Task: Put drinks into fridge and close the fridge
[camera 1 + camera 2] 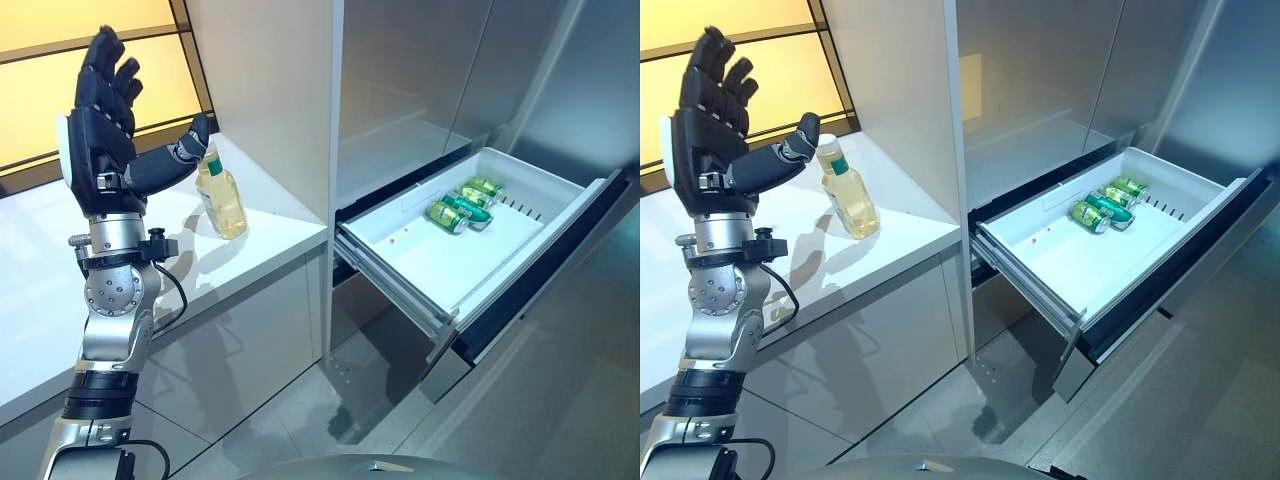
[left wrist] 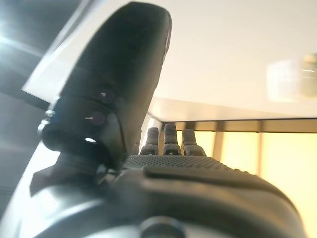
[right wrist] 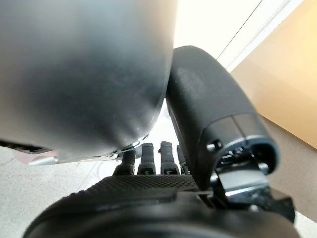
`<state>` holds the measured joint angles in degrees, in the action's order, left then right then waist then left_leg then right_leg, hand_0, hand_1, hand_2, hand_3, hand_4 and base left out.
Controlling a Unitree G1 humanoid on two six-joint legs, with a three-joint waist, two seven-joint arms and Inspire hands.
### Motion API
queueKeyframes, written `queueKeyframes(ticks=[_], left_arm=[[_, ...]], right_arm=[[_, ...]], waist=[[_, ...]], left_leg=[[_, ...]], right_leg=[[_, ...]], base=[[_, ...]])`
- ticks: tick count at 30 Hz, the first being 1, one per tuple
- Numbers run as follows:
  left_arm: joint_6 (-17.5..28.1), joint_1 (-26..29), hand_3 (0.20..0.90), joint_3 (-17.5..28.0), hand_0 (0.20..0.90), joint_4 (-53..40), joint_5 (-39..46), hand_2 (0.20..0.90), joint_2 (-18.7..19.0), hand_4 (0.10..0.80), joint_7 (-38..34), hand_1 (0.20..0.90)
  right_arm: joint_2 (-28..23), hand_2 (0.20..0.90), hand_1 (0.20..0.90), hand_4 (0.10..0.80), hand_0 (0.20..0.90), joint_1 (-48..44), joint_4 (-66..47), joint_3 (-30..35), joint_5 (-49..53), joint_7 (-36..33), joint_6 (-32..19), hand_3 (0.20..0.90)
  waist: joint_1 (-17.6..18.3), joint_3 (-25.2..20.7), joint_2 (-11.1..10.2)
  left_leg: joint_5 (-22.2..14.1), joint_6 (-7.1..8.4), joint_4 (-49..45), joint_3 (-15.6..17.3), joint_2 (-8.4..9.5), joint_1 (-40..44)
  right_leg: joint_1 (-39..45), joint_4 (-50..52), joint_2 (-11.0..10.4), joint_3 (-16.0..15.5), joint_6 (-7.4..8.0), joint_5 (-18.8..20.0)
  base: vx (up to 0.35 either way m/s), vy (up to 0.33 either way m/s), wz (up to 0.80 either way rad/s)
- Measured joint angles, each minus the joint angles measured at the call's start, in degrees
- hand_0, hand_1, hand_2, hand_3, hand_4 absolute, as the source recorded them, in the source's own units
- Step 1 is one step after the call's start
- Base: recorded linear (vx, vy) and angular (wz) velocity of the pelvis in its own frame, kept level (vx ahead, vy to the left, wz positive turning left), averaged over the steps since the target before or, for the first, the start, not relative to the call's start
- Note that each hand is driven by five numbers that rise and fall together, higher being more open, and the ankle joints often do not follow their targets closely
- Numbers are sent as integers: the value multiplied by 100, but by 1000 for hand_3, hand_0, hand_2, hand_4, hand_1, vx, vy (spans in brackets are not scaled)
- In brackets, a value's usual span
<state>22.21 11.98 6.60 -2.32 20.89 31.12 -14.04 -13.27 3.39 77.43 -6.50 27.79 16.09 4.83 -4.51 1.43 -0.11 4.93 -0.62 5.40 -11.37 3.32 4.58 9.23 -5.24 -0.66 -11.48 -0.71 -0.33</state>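
A clear bottle of pale yellow drink [image 1: 222,197] with a white cap and a green neck band stands upright on the white counter [image 1: 40,300], by the fridge's side wall. My left hand [image 1: 100,125] is raised beside it, open, with its fingers straight up and its thumb pointing toward the cap; I cannot tell if they touch. It holds nothing, as the left wrist view [image 2: 198,188] also shows. Green cans [image 1: 462,205] lie at the back of the fridge's pulled-out white drawer [image 1: 430,265]. My right hand [image 3: 148,198] is open and empty.
The open drawer sticks far out into the floor space on the right, with its dark front panel [image 1: 540,290] hanging low. The tall fridge body [image 1: 400,90] rises behind the drawer. A lit yellow wall panel [image 1: 40,70] runs behind the counter.
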Motion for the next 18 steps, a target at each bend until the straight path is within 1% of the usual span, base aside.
queueKeyframes(ticks=[7,11,18], left_arm=[[-221,0,900,-97,900,689,-2,900,109,800,89,900],[-323,-1,900,-226,900,1129,-7,900,117,800,91,900],[-341,-1,900,-307,900,1888,-31,900,111,800,214,900]], right_arm=[[-27,900,900,800,900,-102,-10,8,-135,11,82,900],[-46,900,900,800,900,-140,-41,9,-210,37,135,900],[4,900,900,800,900,-137,-209,22,-214,-35,141,900]], waist=[[100,65,18],[132,125,13],[270,202,-18]], left_leg=[[0,0,0,25,-4,22],[-9,-28,0,118,-12,85],[-5,-41,0,177,-19,110]], right_leg=[[4,0,0,29,0,1],[32,0,0,133,0,1],[30,0,4,206,0,3]], base=[[11,16,-2],[10,21,-12],[10,26,-6]])
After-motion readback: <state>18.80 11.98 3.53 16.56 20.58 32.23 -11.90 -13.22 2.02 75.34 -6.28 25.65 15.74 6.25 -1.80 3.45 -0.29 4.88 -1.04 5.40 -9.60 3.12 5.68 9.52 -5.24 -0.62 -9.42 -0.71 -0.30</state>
